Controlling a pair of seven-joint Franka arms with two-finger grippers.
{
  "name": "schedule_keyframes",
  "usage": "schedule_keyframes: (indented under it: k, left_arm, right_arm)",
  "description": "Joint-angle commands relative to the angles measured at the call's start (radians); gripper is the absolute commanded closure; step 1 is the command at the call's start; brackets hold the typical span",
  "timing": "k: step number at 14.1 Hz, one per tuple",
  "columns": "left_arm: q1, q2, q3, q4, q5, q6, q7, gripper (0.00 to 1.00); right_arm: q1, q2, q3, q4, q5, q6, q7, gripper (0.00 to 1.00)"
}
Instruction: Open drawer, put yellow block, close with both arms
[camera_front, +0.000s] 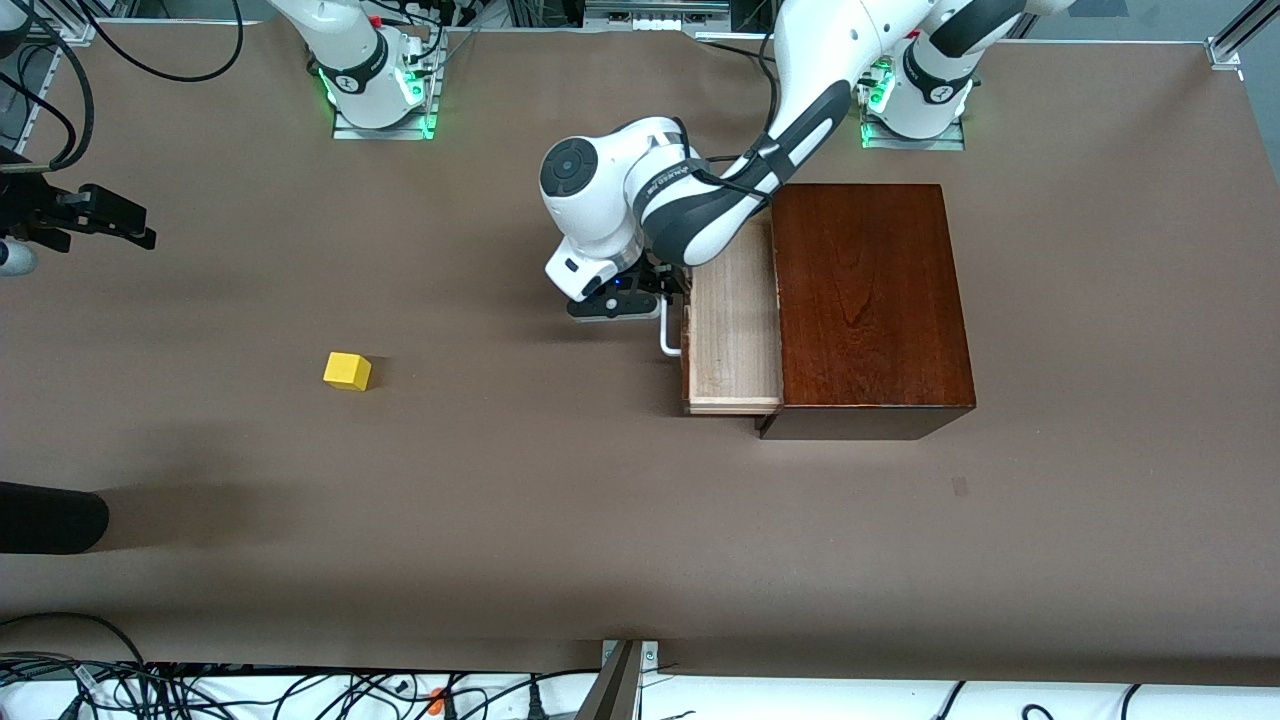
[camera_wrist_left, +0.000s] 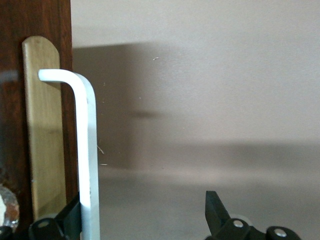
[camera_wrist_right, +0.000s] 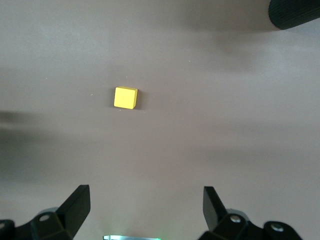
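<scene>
At the drawer's (camera_front: 733, 330) white handle (camera_front: 668, 335) our left end effector (camera_front: 625, 300) stands wide around the bar, while our right end effector (camera_wrist_right: 145, 212) waits wide, well away from the yellow block (camera_front: 347, 371), at nine o'clock on the surface (camera_front: 500, 520).

Bright yellow block (camera_front: 347, 370); pale-wood drawer (camera_front: 730, 330), white handle (camera_wrist_left: 87, 150); glossy mahogany box (camera_front: 868, 295); brown table (camera_front: 500, 500)

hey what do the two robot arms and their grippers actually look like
Both arms are white, rounded shells with dark grey joints; their bases glow green. The left arm carries a black cable along its forearm and small light lettering near the wrist. The left gripper and right gripper have black wedge-shaped fingers fixed with silver screws.
</scene>
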Motion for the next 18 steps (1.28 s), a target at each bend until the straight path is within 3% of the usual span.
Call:
schedule_keyframes:
  k: [1, 6, 9, 13, 16, 18]
  left_arm:
    - [-0.043, 0.057, -0.018, 0.105, -0.011, 0.016, -0.029, 0.00]
    - [-0.052, 0.052, -0.018, 0.120, -0.014, 0.016, -0.041, 0.00]
    - [-0.029, -0.003, -0.023, 0.120, -0.058, 0.002, -0.041, 0.00]
    - [0.050, -0.153, -0.029, 0.096, -0.138, -0.097, -0.018, 0.00]
    - [0.167, -0.326, -0.032, -0.030, -0.240, -0.127, 0.075, 0.00]
    - [0.245, -0.431, -0.032, -0.110, -0.282, -0.134, 0.123, 0.00]
  right_arm:
    - [-0.010, 0.001, 0.007, 0.009, 0.018, -0.011, -0.014, 0.00]
    - [-0.010, 0.001, 0.007, 0.011, 0.018, -0.011, -0.013, 0.00]
    - [-0.010, 0.003, 0.007, 0.011, 0.018, -0.009, -0.011, 0.00]
    - [-0.012, 0.013, 0.007, 0.011, 0.031, 0.000, -0.016, 0.00]
    - [-0.002, 0.069, 0.016, 0.012, 0.033, 0.009, -0.010, 0.00]
    - [0.030, 0.156, 0.027, 0.007, 0.030, 0.047, -0.003, 0.00]
